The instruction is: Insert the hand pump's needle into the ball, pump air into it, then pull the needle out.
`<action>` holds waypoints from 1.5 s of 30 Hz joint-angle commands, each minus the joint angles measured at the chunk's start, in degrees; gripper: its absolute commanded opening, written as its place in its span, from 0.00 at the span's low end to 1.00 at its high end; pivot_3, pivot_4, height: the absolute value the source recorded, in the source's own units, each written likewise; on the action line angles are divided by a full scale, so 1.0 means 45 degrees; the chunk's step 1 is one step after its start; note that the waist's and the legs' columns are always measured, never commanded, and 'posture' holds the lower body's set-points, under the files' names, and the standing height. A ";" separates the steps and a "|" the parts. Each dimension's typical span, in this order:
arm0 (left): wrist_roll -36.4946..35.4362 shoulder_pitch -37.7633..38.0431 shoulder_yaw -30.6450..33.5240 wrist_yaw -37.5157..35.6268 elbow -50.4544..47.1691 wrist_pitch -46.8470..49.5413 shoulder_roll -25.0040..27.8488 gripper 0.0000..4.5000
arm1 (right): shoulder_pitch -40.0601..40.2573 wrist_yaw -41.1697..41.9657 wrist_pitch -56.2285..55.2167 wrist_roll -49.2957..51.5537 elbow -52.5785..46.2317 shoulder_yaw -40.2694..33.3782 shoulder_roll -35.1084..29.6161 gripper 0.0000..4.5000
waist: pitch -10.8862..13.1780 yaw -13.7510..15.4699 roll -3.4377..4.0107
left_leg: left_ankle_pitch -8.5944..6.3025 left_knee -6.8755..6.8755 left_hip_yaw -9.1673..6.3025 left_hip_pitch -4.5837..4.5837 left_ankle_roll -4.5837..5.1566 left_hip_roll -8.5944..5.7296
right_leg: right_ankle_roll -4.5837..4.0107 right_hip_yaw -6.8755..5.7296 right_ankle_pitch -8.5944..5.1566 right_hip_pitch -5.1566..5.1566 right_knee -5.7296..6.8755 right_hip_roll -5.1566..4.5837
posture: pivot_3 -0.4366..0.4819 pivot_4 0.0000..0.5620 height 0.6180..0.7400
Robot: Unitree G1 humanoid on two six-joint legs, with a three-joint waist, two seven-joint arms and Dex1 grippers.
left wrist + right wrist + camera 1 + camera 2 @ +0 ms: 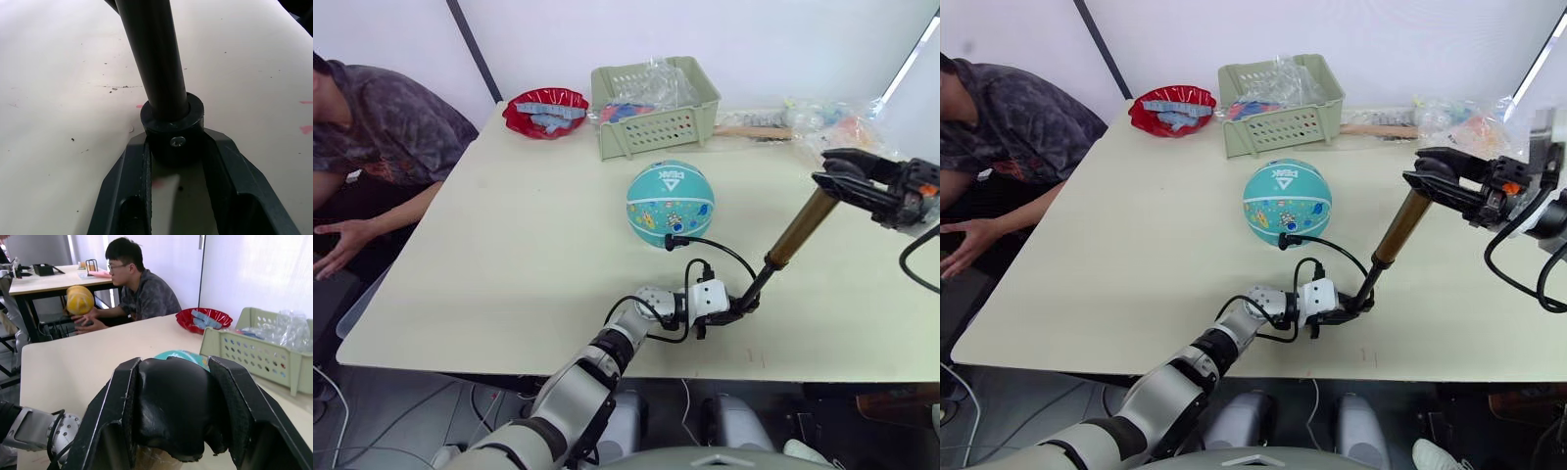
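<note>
1. Gripping the pump [799, 231] at both ends, I hold it tilted above the table's [509, 245] right half.
2. My left gripper [741, 306] is clamped on its black bottom cap, low over the table.
3. My right gripper [839, 180] is closed on the T-handle, raised toward the right edge.
4. From the bottom cap the hose [720, 250] arcs to the ball's [671, 203] near side; the needle is too small to see.
5. That ball rests mid-table, in front of the green basket [651, 106] at the far edge.
</note>
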 commanded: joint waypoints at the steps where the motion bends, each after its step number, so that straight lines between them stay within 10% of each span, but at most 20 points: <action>1: 0.1125 0.0799 -0.0774 -0.0155 0.1351 0.0688 0.0517 0.22 | -0.1204 -0.0576 0.0117 0.1062 -0.0048 -0.1397 -0.0307 0.36 | 0.0015 0.0001 0.0011 | 0.0000 0.0002 0.0002 -0.0007 0.0000 0.0000 | 0.0000 0.0001 0.0001 -0.0005 -0.0001 -0.0003 | 0.48 0.27 1.00; 31: 0.0982 0.0762 -0.0676 -0.0228 0.1019 0.0910 0.0570 0.22 | 0.4518 0.0384 -0.5152 -0.5303 0.1562 0.4049 0.3818 0.36 | -0.0192 -0.0050 -0.0185 | -0.0001 -0.0016 -0.0007 0.0043 -0.0001 0.0019 | -0.0004 0.0000 -0.0005 0.0012 0.0007 0.0028 | 0.48 0.27 1.00; 45: 0.1071 0.0690 -0.0692 -0.0044 0.1335 0.0854 0.0548 0.22 | 0.4159 0.0098 -0.4987 -0.4250 0.0529 0.2803 0.3690 0.36 | -0.0190 -0.0037 -0.0121 | -0.0001 -0.0013 -0.0005 0.0047 -0.0002 0.0017 | 0.0005 0.0002 -0.0009 0.0012 0.0007 0.0027 | 0.48 0.27 1.00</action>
